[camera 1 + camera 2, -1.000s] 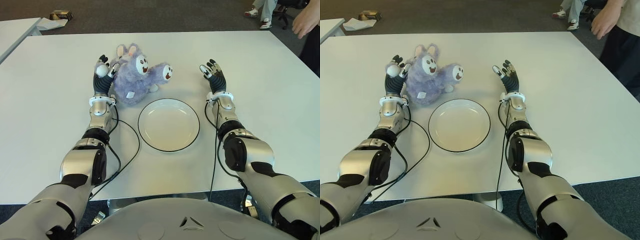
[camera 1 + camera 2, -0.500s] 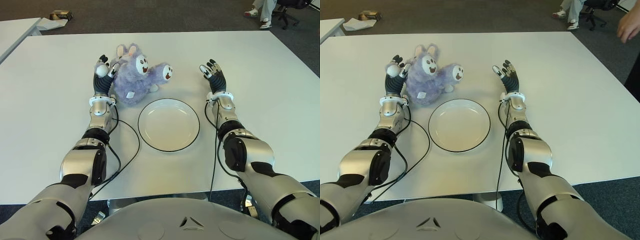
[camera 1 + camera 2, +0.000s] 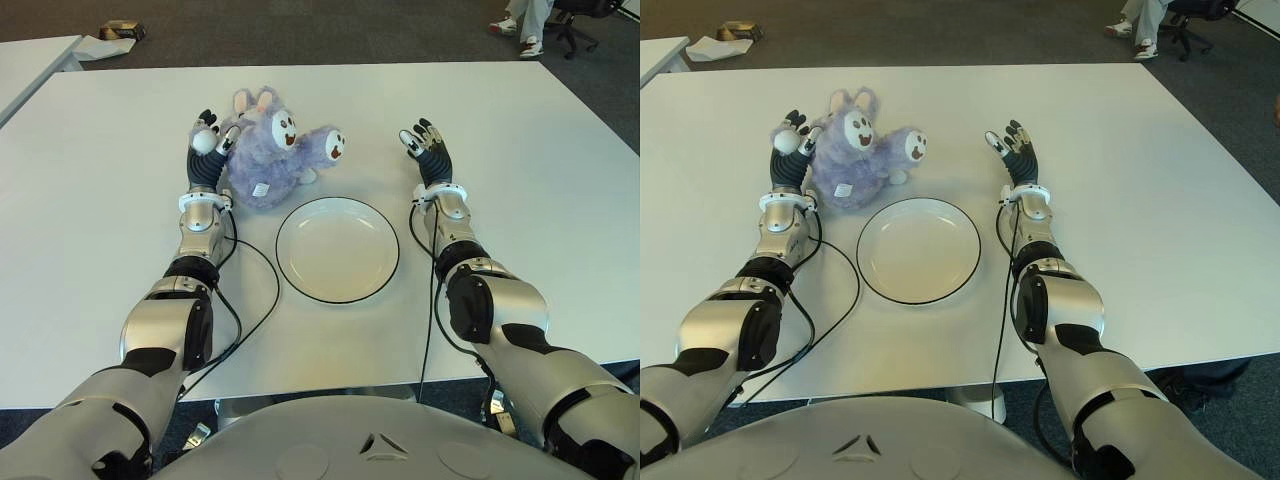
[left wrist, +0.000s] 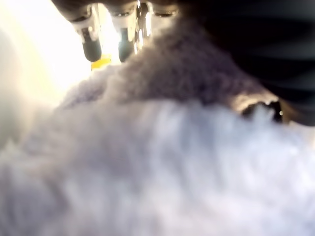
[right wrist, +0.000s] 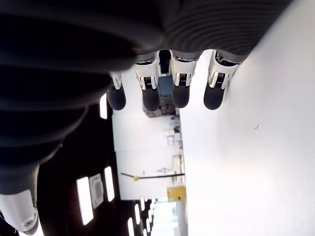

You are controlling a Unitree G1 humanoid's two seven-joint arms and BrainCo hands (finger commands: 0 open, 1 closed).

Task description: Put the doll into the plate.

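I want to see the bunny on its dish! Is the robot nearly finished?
Not yet. Nothing is done: the plate is empty and the doll lies on the table behind it. The left hand is open against the doll's side. The right hand waits open. Grasping and lifting remain.

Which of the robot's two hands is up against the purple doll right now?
The left hand, its open fingers against the doll; the right hand is apart, beyond the plate.
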